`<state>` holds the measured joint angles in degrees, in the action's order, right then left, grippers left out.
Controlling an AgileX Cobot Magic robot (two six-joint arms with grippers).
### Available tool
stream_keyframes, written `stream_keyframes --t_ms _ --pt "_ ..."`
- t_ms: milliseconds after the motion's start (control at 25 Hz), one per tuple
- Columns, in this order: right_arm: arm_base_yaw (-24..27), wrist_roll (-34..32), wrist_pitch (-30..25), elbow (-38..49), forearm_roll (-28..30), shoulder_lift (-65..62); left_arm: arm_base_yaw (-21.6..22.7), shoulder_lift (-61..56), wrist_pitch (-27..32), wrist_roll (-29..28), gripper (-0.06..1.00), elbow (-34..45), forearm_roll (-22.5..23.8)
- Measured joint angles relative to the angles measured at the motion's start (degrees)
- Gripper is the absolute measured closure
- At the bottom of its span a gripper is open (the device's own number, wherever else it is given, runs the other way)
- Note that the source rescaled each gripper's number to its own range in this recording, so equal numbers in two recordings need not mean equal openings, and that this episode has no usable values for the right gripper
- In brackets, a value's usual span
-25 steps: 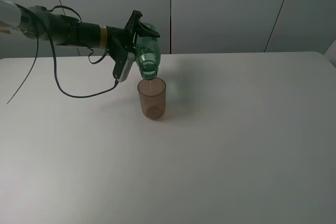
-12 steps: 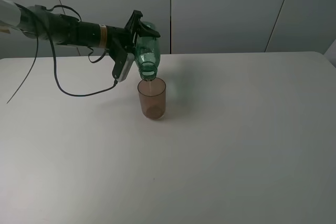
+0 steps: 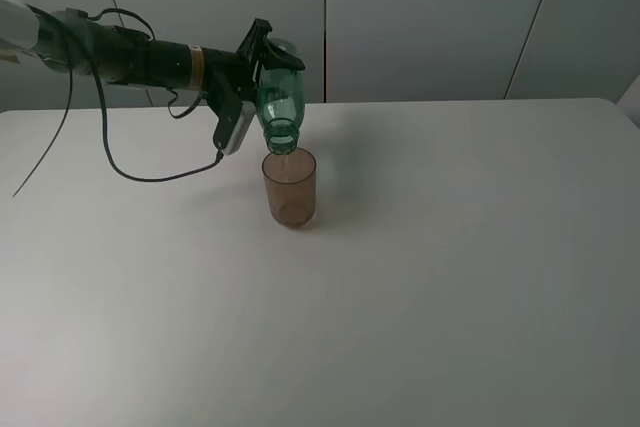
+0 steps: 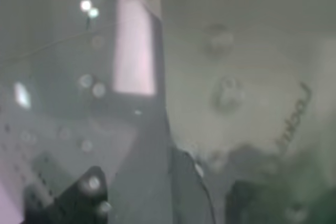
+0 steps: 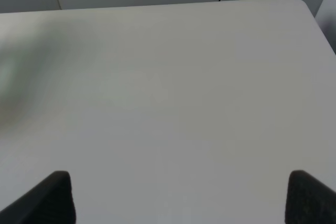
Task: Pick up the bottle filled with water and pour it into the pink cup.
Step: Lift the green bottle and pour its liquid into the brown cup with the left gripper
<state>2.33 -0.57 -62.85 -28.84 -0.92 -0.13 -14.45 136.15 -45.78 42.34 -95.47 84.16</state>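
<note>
In the exterior high view my left gripper (image 3: 268, 65) is shut on the green translucent bottle (image 3: 279, 102). It holds the bottle tipped neck-down, with the mouth just above the rim of the pink cup (image 3: 290, 187). A thin stream of water runs from the mouth into the cup. The cup stands upright on the white table (image 3: 420, 277). The left wrist view is blurred and wet; a bit of green bottle (image 4: 273, 203) shows close to the lens. My right gripper (image 5: 176, 195) is open and empty, its two fingertips (image 5: 58, 192) wide apart over bare table.
A black cable (image 3: 150, 179) hangs from the left arm and loops down close to the table to the left of the cup. Grey wall panels stand behind the table's far edge (image 3: 450, 101).
The bottle has tilted slightly steeper over the cup; otherwise nothing has visibly moved.
</note>
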Motion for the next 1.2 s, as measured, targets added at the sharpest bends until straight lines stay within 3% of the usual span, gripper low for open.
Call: stream_keyframes --t_ms 1200 --pt "0.0 0.0 0.0 0.0 0.0 0.0 -1.3 -0.2 0.7 7.1 0.50 -0.1 -3.9"
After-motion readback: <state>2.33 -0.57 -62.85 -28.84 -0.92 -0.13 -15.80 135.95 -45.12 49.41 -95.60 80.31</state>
